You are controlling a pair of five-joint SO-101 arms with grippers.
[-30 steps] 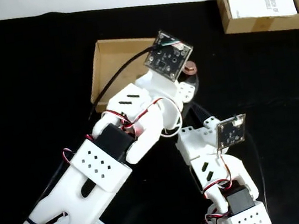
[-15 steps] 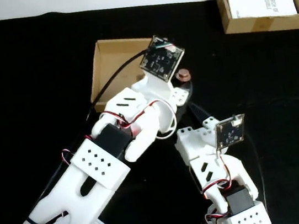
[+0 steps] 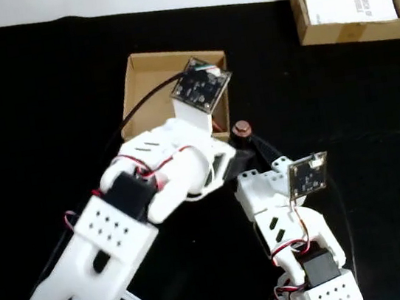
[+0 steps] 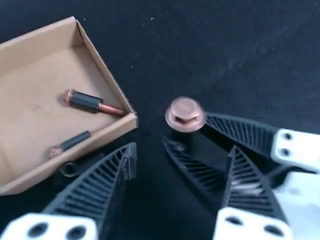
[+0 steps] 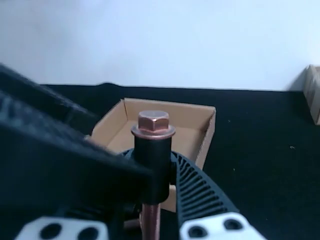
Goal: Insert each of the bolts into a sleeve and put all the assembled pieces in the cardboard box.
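— What's the R arm got?
— The right gripper [image 5: 150, 172] is clamped on a black sleeve [image 5: 152, 155], which stands upright. The bolt [image 5: 153, 123] goes thru it, w/ the copper hex head on top and the bare shank poking out below.
— Where's that vs. the box?
— Just beside the near corner of the cardboard box [image 3: 147, 83], outside it, above the black table [image 3: 41, 83]. It's not over the opening.
— And the L arm?
— The left gripper [image 4: 181, 149] is spread wide w/ nothing in it. It sits close by the held piece, one finger near the box's corner and the other beside the right gripper's fingers. From above, the L arm's wrist hangs over the box's near side.
— Is it touching the bolt?
— Can't tell, too tight in there. The bolt head shows in the gap ahead of its fingers.
— Anything in the box yet?
— Yep, two assembled pieces [image 4: 92, 102] lie flat on the bottom, apart from each other, both toward the wall nearest the grippers. Each is a dark sleeve w/ a copper bolt thru it.
— Other stuff on the table?
— A second box [image 3: 348, 34] sits at the far right edge w/ a white booklet [image 3: 349, 1] in it, well apart from all this.
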